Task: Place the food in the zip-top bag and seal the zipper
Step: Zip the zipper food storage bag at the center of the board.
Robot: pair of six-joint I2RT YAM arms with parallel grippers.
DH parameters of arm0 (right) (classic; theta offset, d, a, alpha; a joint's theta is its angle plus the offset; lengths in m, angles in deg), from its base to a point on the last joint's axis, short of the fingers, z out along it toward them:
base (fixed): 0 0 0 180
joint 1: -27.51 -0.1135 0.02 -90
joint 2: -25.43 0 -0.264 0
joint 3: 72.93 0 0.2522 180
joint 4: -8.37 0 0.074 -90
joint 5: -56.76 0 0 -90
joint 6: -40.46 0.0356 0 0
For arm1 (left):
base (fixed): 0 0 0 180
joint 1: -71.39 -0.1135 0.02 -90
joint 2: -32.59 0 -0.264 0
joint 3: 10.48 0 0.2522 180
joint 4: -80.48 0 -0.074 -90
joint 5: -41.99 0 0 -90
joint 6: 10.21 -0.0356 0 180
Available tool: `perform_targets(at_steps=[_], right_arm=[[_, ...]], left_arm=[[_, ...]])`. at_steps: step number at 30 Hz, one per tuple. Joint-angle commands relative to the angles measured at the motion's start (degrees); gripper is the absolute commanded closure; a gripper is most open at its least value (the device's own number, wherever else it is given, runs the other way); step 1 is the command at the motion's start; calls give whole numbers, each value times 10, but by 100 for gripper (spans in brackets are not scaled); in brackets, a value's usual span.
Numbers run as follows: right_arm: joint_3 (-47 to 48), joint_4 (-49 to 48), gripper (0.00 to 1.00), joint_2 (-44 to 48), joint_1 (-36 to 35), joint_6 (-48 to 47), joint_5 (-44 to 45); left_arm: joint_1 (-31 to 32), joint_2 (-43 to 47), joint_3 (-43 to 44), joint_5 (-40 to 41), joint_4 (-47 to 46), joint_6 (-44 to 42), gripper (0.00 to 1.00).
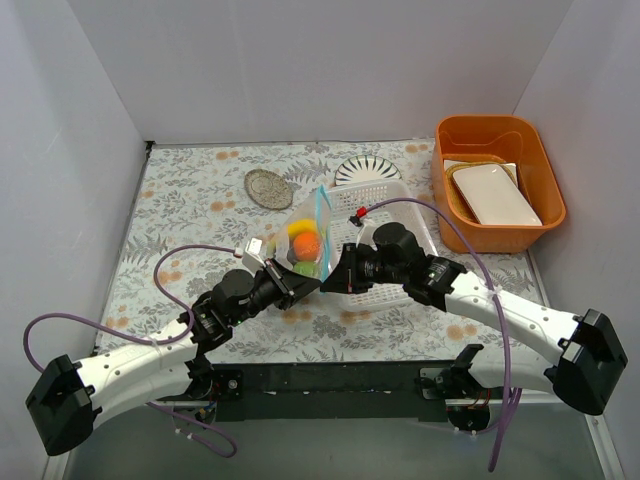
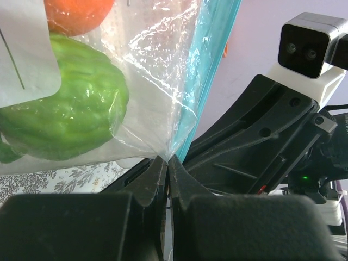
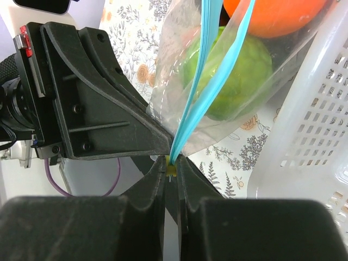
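Observation:
The clear zip-top bag [image 1: 300,240] is held up between both grippers above the table, its blue-green zipper [image 1: 322,225] facing right. Inside it show a yellow banana [image 1: 298,228], an orange [image 1: 307,245] and a green ball [image 1: 305,268]; the other food is hidden. My left gripper [image 1: 303,285] is shut on the bag's lower corner [image 2: 167,159], under the green ball [image 2: 60,109]. My right gripper [image 1: 337,279] is shut on the zipper's lower end [image 3: 209,81], with a small yellow piece [image 3: 172,171] between its pads. The two grippers nearly touch.
The white perforated basket [image 1: 395,200] stands just right of the bag, under my right arm, and fills the right of the right wrist view [image 3: 310,136]. An orange bin [image 1: 545,200] with white trays is at the far right. A striped plate [image 1: 367,170] and a grey dish [image 1: 268,188] lie behind.

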Motion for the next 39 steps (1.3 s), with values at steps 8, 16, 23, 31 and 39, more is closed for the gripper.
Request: perform_targets(at_steps=[8, 16, 23, 31, 39], right_arm=[[10, -23, 95, 16, 8, -2, 40], [7, -24, 93, 34, 17, -3, 45], [-1, -32, 83, 27, 17, 0, 4], [-2, -47, 67, 17, 17, 4, -30], [6, -12, 61, 6, 17, 0, -24]], left_arm=[[2, 8, -7, -38, 17, 97, 100], [2, 13, -15, -32, 22, 104, 100], [2, 9, -12, -26, 10, 106, 100], [2, -3, -2, -26, 3, 100, 100], [2, 0, -2, -20, 1, 102, 100]])
